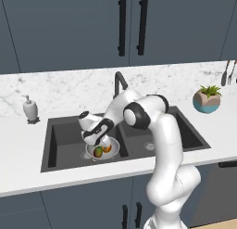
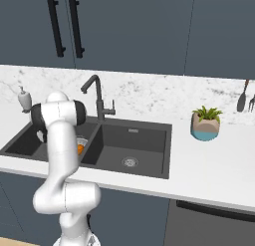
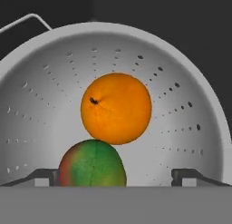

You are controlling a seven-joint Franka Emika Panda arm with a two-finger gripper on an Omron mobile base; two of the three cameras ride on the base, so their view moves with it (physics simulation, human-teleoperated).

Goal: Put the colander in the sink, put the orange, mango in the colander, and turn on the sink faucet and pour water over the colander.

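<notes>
The silver colander [image 1: 114, 152] sits just right of the drain in the left basin of the dark sink [image 1: 180, 133]. In the hand view, the round orange [image 3: 116, 108] lies in the middle of the colander [image 3: 181, 105] and the red-green mango [image 3: 93, 164] rests against it. My gripper [image 3: 118, 175] hovers just above the bowl, open, its fingertips [image 3: 45, 175] spread wide on either side of the mango with a gap on the right. In the left base view the gripper [image 1: 95, 141] hangs over the mango [image 1: 97, 152] and orange [image 1: 107, 149]. The dark faucet [image 1: 119, 82] stands behind the divider.
A white soap dispenser [image 1: 30, 108] stands on the counter left of the sink. A potted plant [image 1: 207, 99] sits at the right, with utensils [image 1: 227, 73] hanging on the wall behind it. The right basin [image 2: 130, 162] holds nothing but its drain.
</notes>
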